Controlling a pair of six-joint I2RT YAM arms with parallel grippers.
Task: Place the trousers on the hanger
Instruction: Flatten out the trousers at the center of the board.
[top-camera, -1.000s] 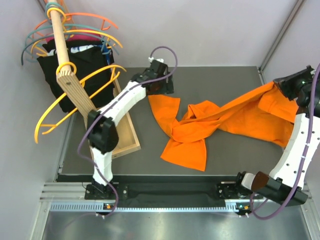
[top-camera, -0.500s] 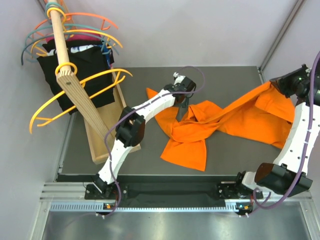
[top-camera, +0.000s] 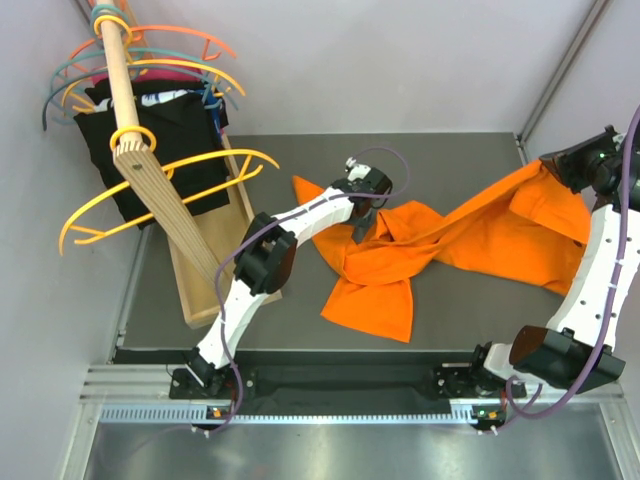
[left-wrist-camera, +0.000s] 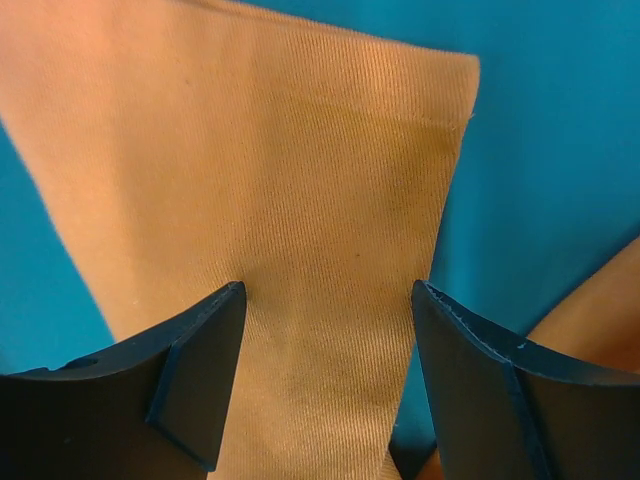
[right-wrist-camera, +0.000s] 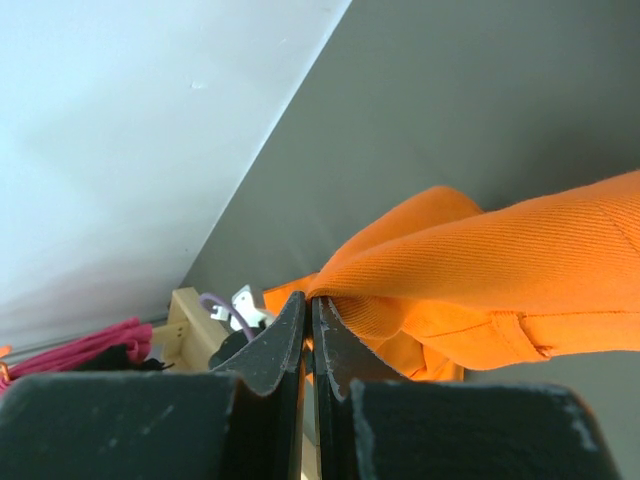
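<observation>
Grey tabletop (top-camera: 450, 170) bears soft, limp trousers (top-camera: 385, 270); right tool (right-wrist-camera: 311, 300) pinches them, left tool (left-wrist-camera: 328, 290), wide, should grip 1 leg (left-wrist-camera: 300, 200).

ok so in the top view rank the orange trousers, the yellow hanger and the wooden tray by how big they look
1. trousers, clearly largest
2-3. hanger and wooden tray: similar span, and the hanger hangs nearer the camera, so unranked

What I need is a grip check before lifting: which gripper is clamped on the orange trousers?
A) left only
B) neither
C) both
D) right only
D: the right gripper is shut on a fold of the trousers, while the left gripper stands open over a flat trouser leg, its fingers apart.
</observation>
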